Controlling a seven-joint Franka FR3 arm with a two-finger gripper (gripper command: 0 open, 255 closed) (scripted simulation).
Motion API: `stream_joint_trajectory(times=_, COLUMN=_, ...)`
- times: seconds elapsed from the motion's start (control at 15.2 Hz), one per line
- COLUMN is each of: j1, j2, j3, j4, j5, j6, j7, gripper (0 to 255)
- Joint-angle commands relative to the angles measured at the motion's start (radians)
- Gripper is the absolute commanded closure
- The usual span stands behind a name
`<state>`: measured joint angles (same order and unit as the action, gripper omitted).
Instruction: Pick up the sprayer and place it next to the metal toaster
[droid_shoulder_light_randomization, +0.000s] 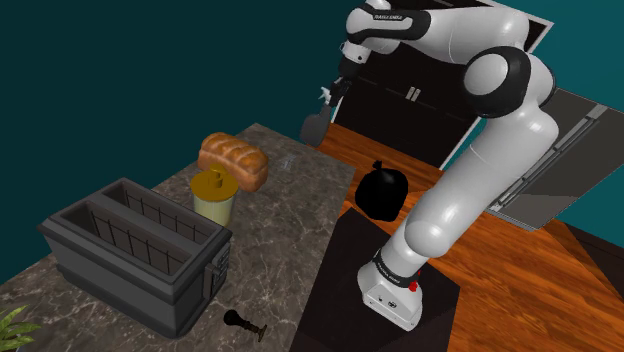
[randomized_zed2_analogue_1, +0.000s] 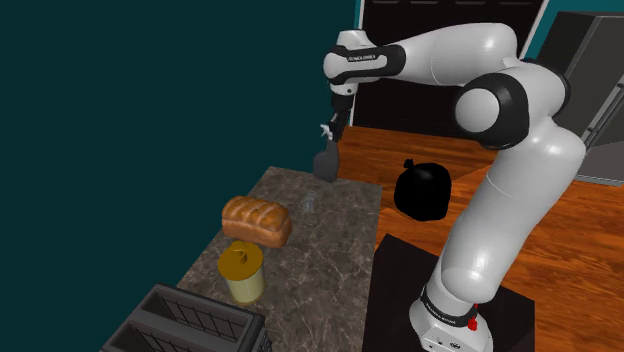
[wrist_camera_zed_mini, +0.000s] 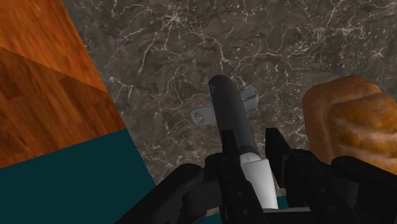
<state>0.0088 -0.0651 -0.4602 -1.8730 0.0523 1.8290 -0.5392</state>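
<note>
- Dangling from the claw (droid_shoulder_light_randomization: 335, 93) — clenched on its white head — the sprayer (droid_shoulder_light_randomization: 312, 127) hangs above the far end of the worktop (droid_shoulder_light_randomization: 290, 220).
- Probably light, rigid, slick: the head grip looks sound, though the body may swing.

Jar (droid_shoulder_light_randomization: 214, 200) between loaf (droid_shoulder_light_randomization: 233, 160) and toaster (droid_shoulder_light_randomization: 135, 250)

The table (droid_shoulder_light_randomization: 285, 215) is dark, white-veined stone; the floor (droid_shoulder_light_randomization: 520, 275) is glossy reddish wood; the toaster (droid_shoulder_light_randomization: 120, 265) looks matt dark grey; the sprayer (wrist_camera_zed_mini: 229, 114) has a smooth body.

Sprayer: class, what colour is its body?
Dark grey sprayer body, white head; the wrist view shows it best.
</note>
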Motion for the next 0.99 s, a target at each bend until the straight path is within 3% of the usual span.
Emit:
stream_joint_trajectory(times=0.0, j1=0.000, j2=0.004, j3=-0.001, j4=0.033, j5=0.001, j6=-0.030, j7=0.000, gripper=255)
stream_joint_trajectory(times=0.92, j1=-0.002, j2=0.029, j3=-0.004, j4=0.248, j5=0.011, j6=-0.223, j7=0.004, gripper=255)
